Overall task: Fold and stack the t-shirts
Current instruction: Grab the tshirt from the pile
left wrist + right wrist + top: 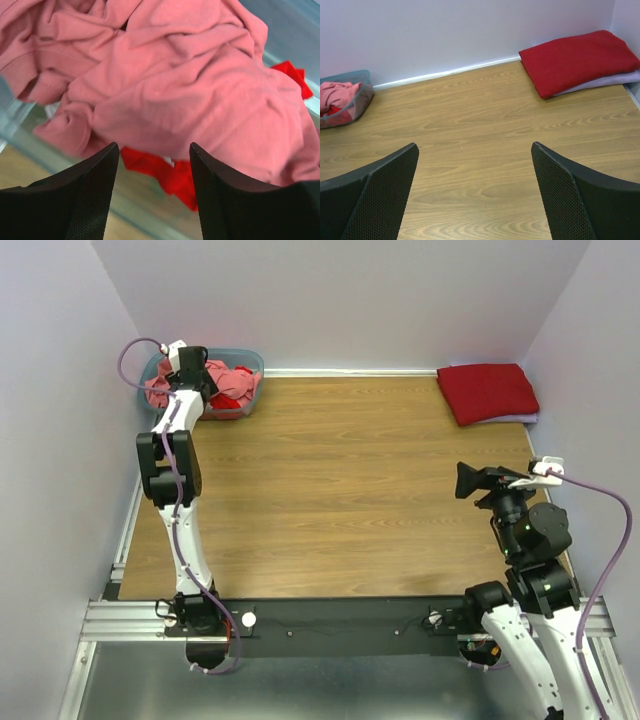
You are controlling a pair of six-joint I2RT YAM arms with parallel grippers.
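1. No text, brand, number or sign can be read in any of the three views.
2. In the left wrist view a small white patch [51, 108] shows at the edge of the salmon-pink t-shirt [200, 90]. It is too blurred to tell whether it carries any lettering.
3. The folded red t-shirt [580, 57] at the far right corner of the tabletop shows only plain cloth.

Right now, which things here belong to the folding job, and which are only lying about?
Job:
- pink shirt
- loose red shirt under it
- folded red shirt, far right corner
- left gripper, open over the pink shirt

Lying about:
- tub
- pale cloth under the folded red shirt, unclear what it is
- right gripper, open, holding nothing
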